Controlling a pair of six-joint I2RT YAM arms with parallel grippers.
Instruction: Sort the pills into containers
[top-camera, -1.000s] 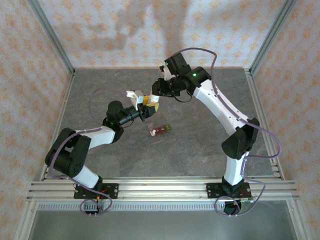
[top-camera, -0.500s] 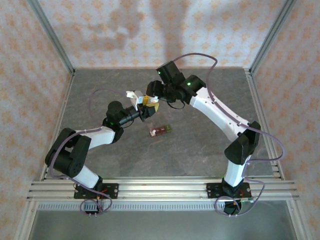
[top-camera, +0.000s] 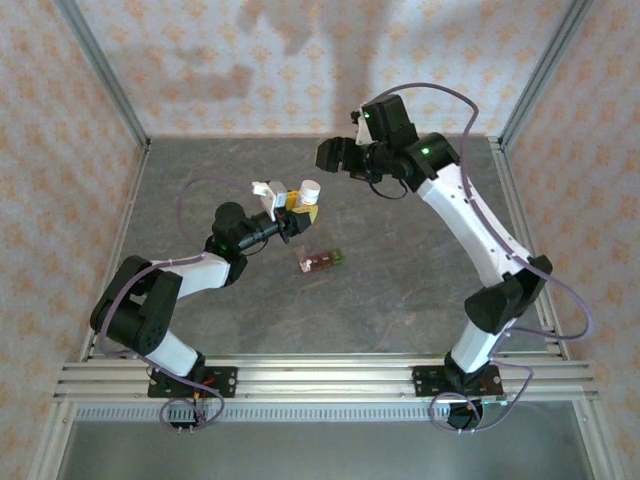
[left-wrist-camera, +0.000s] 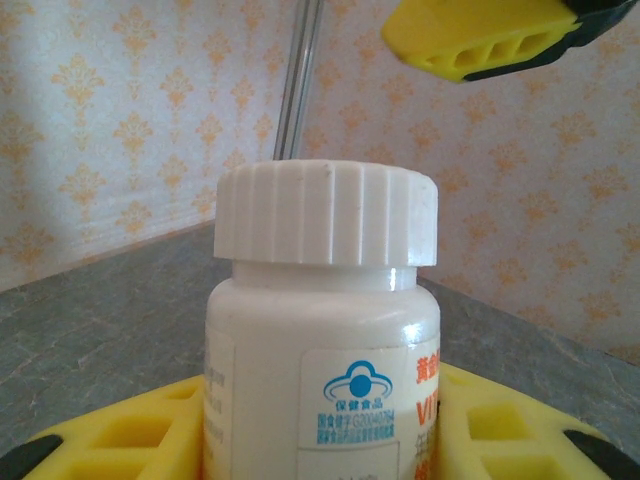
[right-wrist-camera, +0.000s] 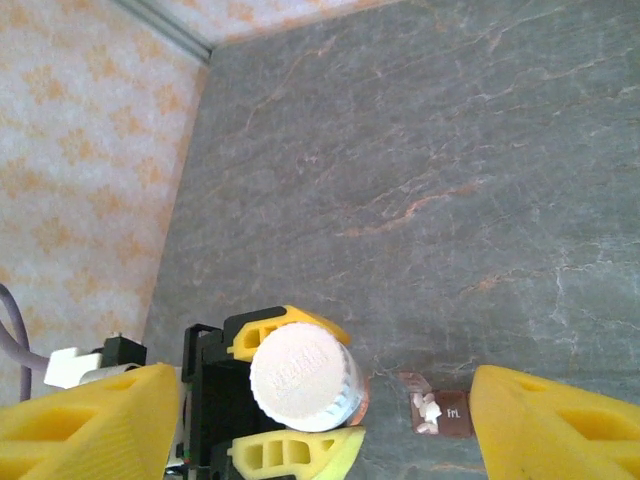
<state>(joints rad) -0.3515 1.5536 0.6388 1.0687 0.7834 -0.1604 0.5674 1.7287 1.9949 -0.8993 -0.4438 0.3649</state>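
Two grippers: left gripper (top-camera: 298, 208), jaws pinching upright white plastic bottle (left-wrist-camera: 320, 380), ribbed white cap (left-wrist-camera: 327, 215) on; right gripper (top-camera: 335, 155), jaws spread, apart above it. Reddish-brown compartment strip (top-camera: 321, 261) with green end lies on grey surface (top-camera: 400, 290) nearby. Advice: centre right jaws squarely over cap ribs before twisting.

Upright white-capped bottle (left-wrist-camera: 322, 390) between yellow fingers (left-wrist-camera: 480, 45); patterned wall (left-wrist-camera: 120, 120) behind.
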